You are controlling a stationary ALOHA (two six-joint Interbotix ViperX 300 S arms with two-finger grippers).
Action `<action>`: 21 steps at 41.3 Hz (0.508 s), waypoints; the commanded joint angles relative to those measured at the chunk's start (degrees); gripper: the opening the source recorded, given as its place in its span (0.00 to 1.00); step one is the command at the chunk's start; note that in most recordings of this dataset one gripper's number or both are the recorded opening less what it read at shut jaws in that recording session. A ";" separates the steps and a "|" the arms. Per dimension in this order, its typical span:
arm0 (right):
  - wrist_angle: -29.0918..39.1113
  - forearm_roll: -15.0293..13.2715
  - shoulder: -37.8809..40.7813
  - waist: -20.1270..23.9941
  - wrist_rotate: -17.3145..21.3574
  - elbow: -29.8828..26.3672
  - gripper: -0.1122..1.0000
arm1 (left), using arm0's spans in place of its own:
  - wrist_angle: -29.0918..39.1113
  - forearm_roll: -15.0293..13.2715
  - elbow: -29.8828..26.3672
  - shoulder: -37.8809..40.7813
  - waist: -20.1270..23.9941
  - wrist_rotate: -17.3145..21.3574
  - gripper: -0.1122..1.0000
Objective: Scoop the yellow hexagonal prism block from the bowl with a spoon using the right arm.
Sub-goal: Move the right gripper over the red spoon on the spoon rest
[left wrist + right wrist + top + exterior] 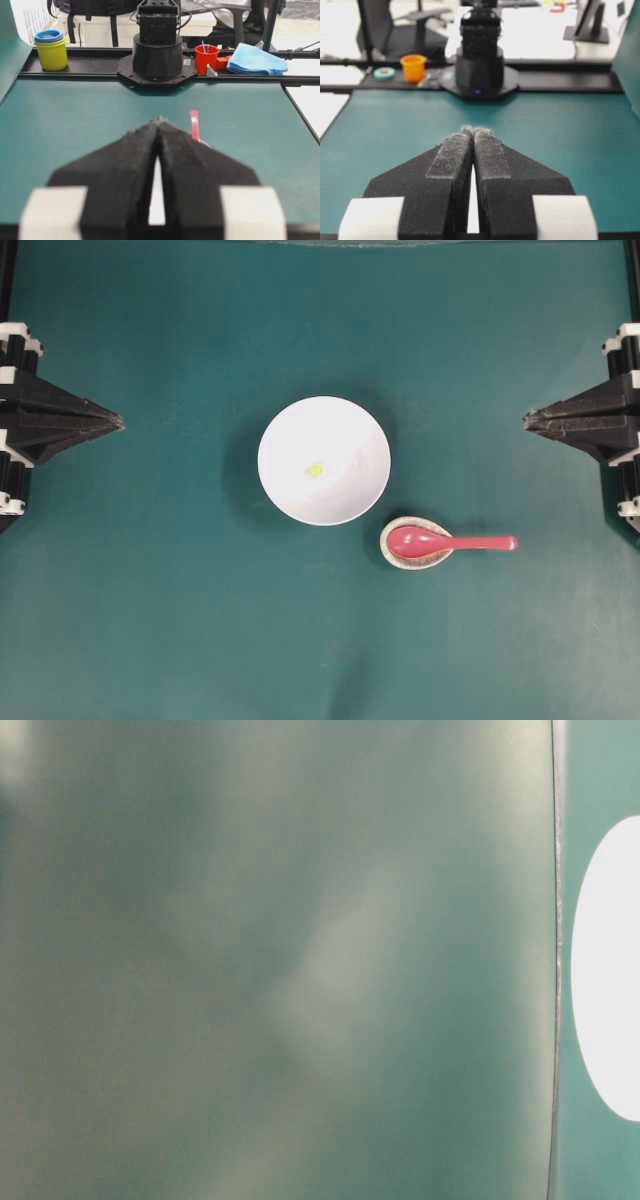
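Block: tiny yellow block (314, 470) lying inside the bowl, a little left of the bowl's middle in the overhead view.
Bowl: plain white bowl (324, 461) sitting mid-tabletop, well apart from both arms; its edge shows as a white patch at the right of the blurred table-level view (608, 970).
Spoon: red spoon (450, 541) with its scoop resting in a small speckled dish (414, 543), handle pointing toward the right arm; dish just beside the bowl's lower right rim.
Right end effector: (527, 421) at the right edge, fingers pressed together, holding nothing, well apart from the spoon.
Left end effector: (119, 422) at the left edge, fingers together and empty.
Tabletop: green tabletop (150, 620) carrying bowl, dish and spoon.
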 commanded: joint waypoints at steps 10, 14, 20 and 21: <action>5.45 0.09 1.58 0.00 0.00 -2.72 0.10 | 1.67 0.62 -2.29 0.79 0.09 0.53 0.13; 6.06 0.09 1.58 0.00 0.00 -2.99 0.11 | 1.67 0.62 -2.29 0.97 0.09 0.53 0.13; 6.06 0.18 1.58 0.00 0.00 -3.16 0.11 | 1.67 0.62 -2.29 0.97 0.09 0.53 0.13; 6.15 0.18 1.58 0.00 0.00 -3.08 0.12 | 1.67 0.62 -2.29 0.97 0.09 0.53 0.13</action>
